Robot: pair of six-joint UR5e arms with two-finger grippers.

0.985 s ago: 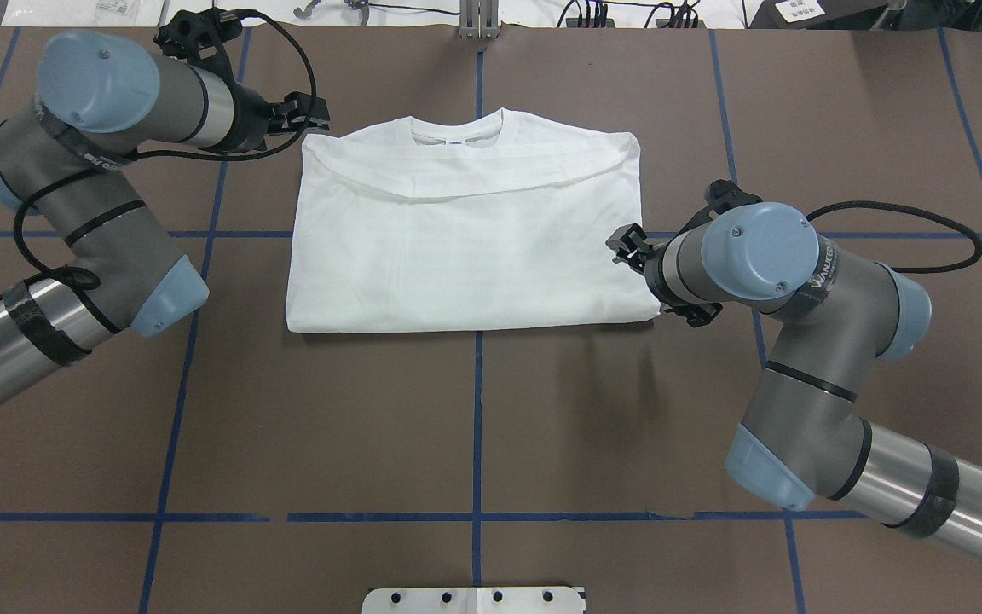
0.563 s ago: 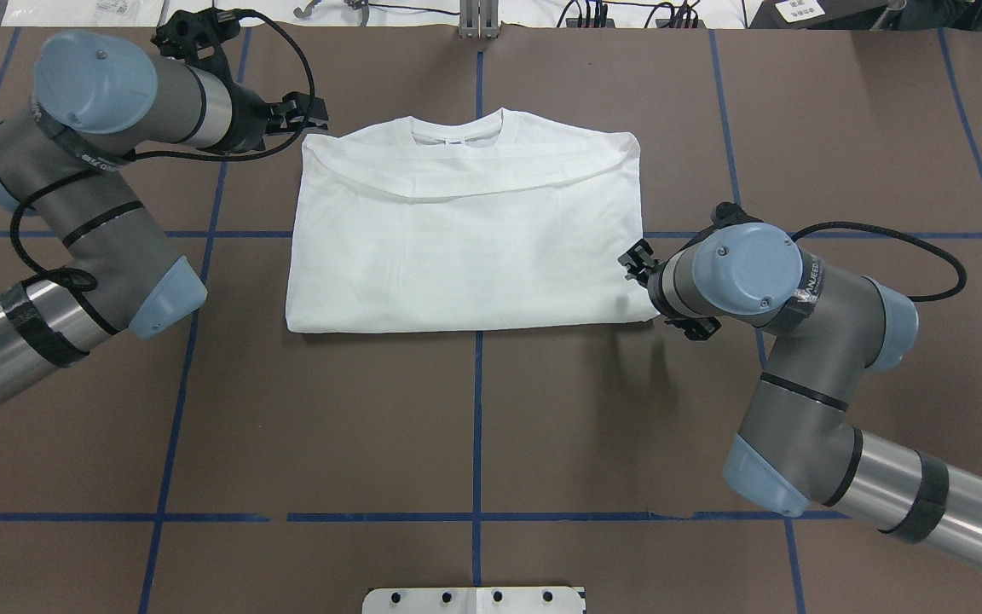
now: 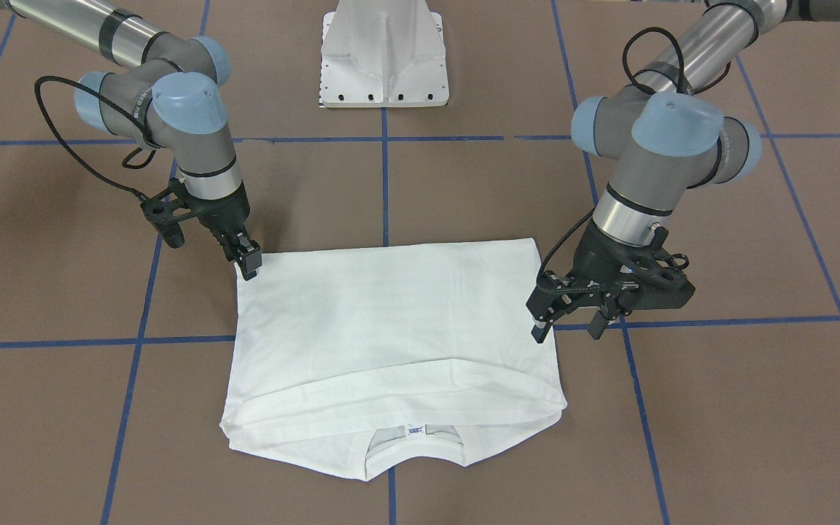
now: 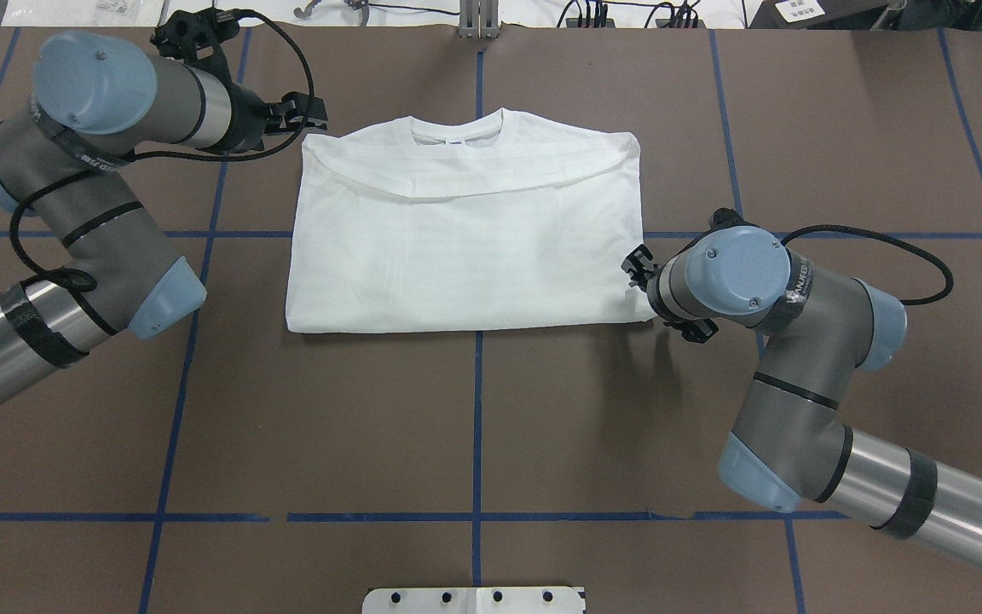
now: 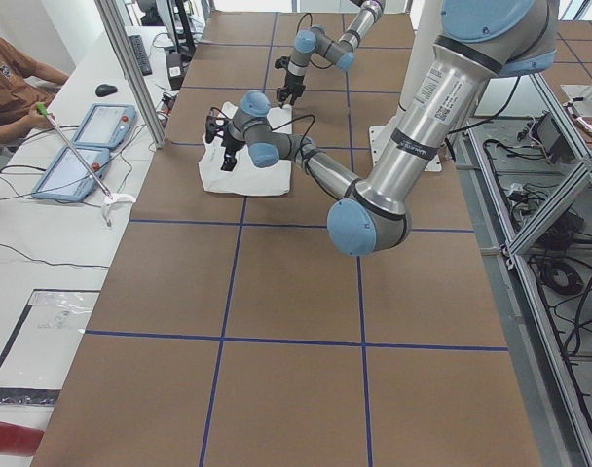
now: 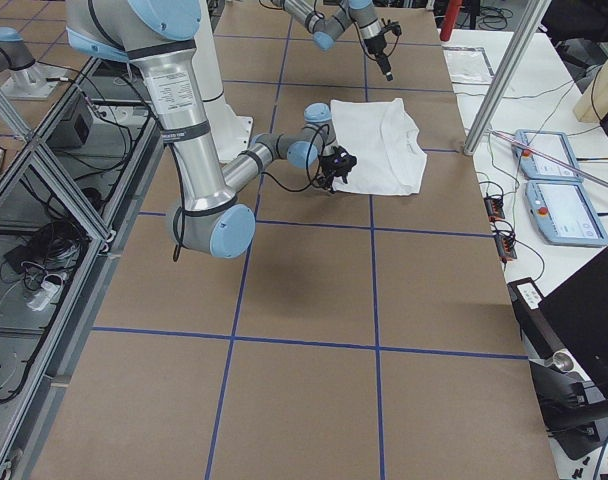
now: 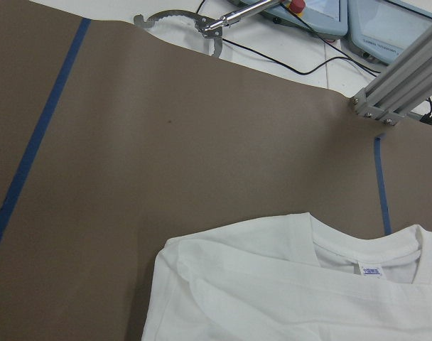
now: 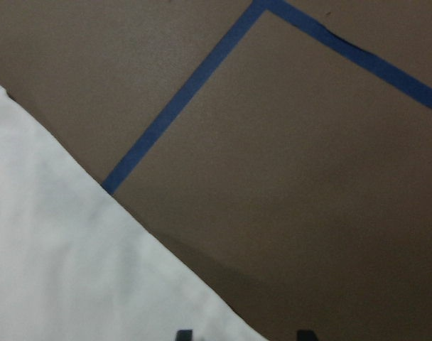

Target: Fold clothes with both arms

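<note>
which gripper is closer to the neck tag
Left. The left gripper hangs beside the shirt's shoulder corner, at the same end as the neck tag; the right gripper is at the hem corner diagonally opposite.

White T-shirt [image 4: 465, 247], flat folded rectangle (collar [image 4: 457, 128] at the far edge)

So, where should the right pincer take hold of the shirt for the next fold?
At the near right hem corner of the shirt, coming in from the right, low along the table. The shirt lies flat, so only its edge offers a lip, and the corner should let one finger slide under. The right pincer is open beside that edge.
</note>
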